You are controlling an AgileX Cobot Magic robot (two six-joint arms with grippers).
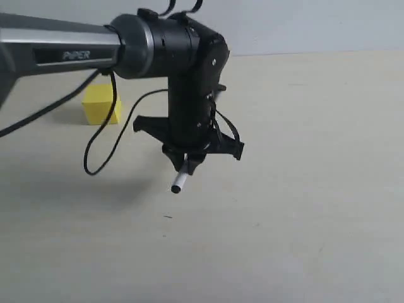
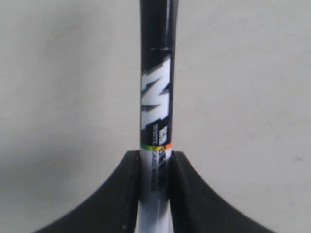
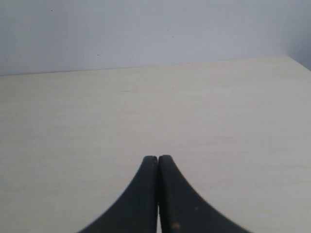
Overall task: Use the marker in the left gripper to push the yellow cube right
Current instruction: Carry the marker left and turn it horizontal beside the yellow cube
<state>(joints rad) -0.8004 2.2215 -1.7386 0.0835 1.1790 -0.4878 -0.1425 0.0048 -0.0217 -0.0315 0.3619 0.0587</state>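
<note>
Positioning step: left gripper [image 1: 187,165] jaws clamped on marker [image 1: 178,184], well right of yellow cube [image 1: 100,105]. Next needs: round to cube's left, drop to bench [image 1: 303,221], sweep rt. Right gripper [image 3: 158,194] jaws together, empty.

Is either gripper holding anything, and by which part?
The left gripper clamps the marker by its white barrel, at the label print's end; the right gripper is shut, holding nothing.
</note>
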